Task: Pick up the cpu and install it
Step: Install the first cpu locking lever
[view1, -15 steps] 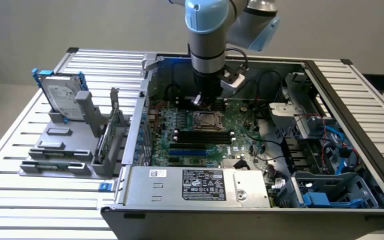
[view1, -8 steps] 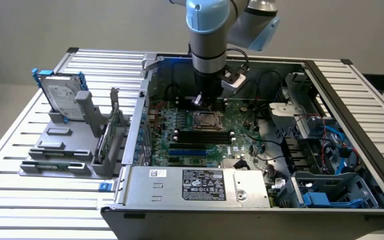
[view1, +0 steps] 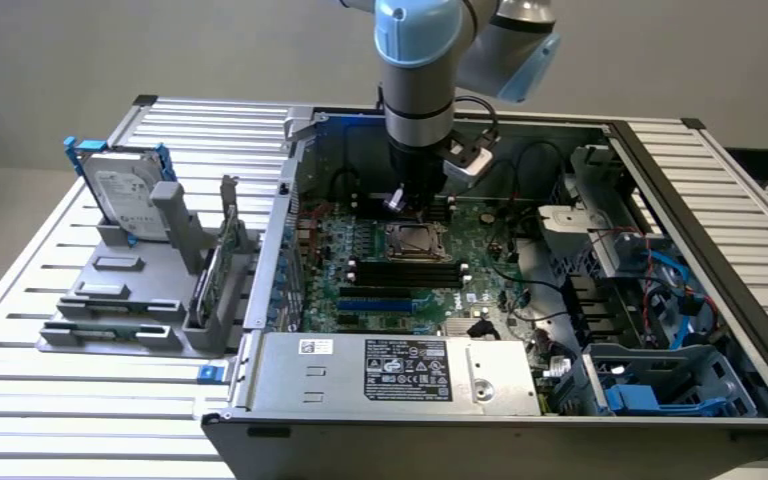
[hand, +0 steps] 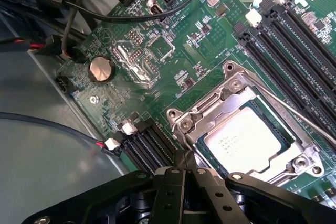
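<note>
Cpu [hand: 242, 138] looks seated in the socket [hand: 294, 153] already, load plate already down. Gripper [hand: 185, 169] hangs just off the socket's 8 o'clock corner, fingers [hand: 173, 190] pinched together, holding nothing.

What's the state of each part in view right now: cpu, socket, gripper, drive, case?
cpu: lying flat in the socket, silver top up.
socket frame: down over the chip.
gripper: shut, empty, just above the socket edge.
hard drive: upright in the grey holder, outside the case.
computer case: side open, motherboard exposed.
</note>
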### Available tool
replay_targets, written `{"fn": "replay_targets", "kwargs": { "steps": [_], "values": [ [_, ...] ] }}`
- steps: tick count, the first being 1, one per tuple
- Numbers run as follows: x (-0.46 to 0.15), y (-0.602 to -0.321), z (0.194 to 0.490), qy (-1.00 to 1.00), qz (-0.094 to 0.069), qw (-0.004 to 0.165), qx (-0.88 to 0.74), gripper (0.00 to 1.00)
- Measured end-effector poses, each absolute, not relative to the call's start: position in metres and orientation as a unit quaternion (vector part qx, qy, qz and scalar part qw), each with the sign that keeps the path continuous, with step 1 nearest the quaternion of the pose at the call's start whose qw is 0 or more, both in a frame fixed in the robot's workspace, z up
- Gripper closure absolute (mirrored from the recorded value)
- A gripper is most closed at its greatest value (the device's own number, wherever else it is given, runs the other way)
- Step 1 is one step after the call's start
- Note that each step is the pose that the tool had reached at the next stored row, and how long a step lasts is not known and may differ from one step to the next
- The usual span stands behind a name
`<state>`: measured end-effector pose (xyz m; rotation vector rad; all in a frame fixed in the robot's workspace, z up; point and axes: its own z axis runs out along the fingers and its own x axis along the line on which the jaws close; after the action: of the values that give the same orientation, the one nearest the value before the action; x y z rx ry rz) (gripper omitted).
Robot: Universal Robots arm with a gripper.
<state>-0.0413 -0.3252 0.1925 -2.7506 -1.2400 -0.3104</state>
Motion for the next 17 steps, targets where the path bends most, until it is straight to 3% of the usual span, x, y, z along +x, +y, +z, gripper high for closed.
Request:
{"fn": "replay_targets", "kwargs": {
  "steps": [17],
  "values": [
    [-0.0376,-0.3278,0.1958,-0.408,-0.098,0.056,-0.906,0.89]
  ]
}}
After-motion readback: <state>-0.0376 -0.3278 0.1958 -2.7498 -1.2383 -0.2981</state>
